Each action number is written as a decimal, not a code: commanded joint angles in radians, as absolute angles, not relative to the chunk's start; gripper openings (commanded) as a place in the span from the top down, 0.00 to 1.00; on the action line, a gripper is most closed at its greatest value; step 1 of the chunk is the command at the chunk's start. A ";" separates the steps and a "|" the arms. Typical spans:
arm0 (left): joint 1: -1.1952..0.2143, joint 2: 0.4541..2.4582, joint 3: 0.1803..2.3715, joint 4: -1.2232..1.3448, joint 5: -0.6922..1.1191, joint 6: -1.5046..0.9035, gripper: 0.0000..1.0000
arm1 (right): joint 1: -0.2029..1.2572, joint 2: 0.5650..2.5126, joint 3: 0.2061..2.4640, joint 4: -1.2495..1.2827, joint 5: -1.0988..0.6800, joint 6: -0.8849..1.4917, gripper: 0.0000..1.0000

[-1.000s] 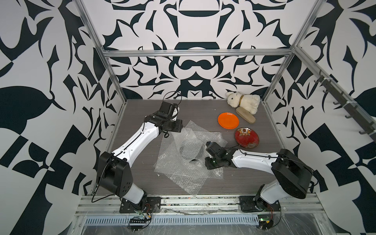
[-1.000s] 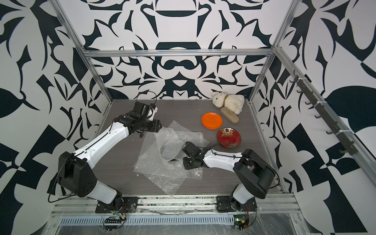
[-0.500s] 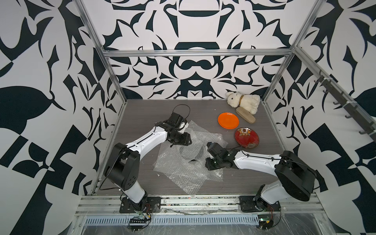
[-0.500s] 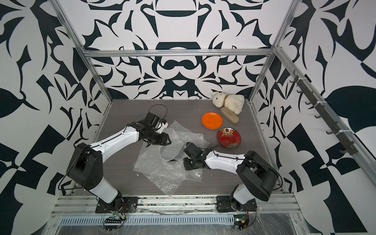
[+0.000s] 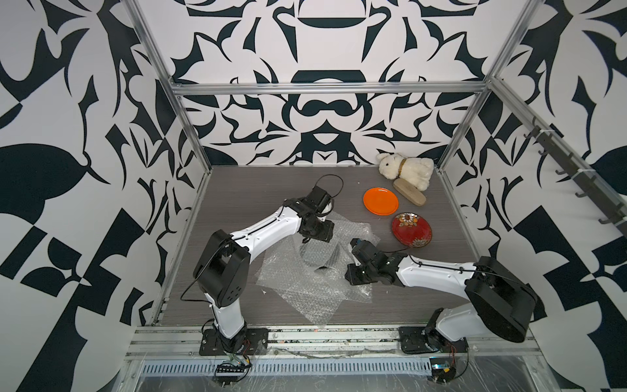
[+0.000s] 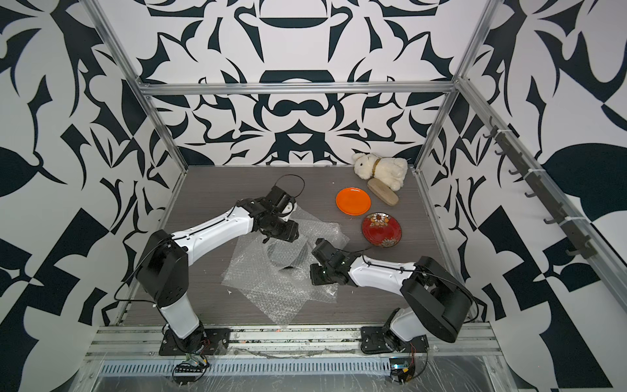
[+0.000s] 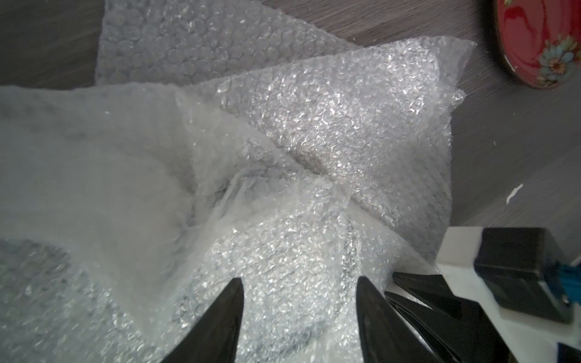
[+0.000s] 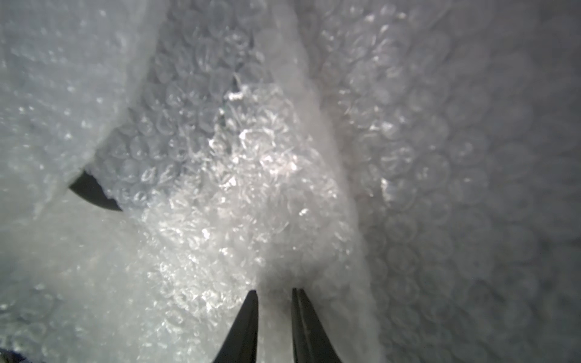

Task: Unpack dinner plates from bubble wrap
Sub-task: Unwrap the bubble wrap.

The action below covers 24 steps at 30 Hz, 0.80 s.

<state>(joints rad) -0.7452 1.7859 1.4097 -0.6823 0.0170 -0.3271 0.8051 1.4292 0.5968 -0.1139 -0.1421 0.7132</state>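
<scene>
Top views: bubble wrap [image 5: 305, 288] lies crumpled mid-table [image 5: 254, 190], with the black plate [image 5: 334, 259] dim beneath it. The orange plate [image 5: 380, 201] and red plate [image 5: 411, 229] lie bare near the far right corner. The left gripper [image 5: 317, 237] and right gripper [image 5: 349, 271] are both over the wrap.

Left wrist: the left gripper [image 7: 298, 279] has its jaws apart and holds nothing, just above the bubble wrap [image 7: 314, 125].

Right wrist: the right gripper [image 8: 274, 292] has its jaws nearly together, pinching a ridge of bubble wrap [image 8: 251, 157]. The black plate [image 8: 94, 195] shows a sliver of rim under a sheet edge.

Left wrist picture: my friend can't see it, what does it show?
Two black fingers stand apart above crumpled clear bubble wrap lying on a dark wooden table. A red flowered plate peeks in at one corner.
</scene>
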 commanded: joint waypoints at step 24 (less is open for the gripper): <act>-0.918 2.066 1.690 -0.862 -0.324 -0.468 0.35 | 0.761 1.414 0.515 0.001 -0.195 0.787 0.76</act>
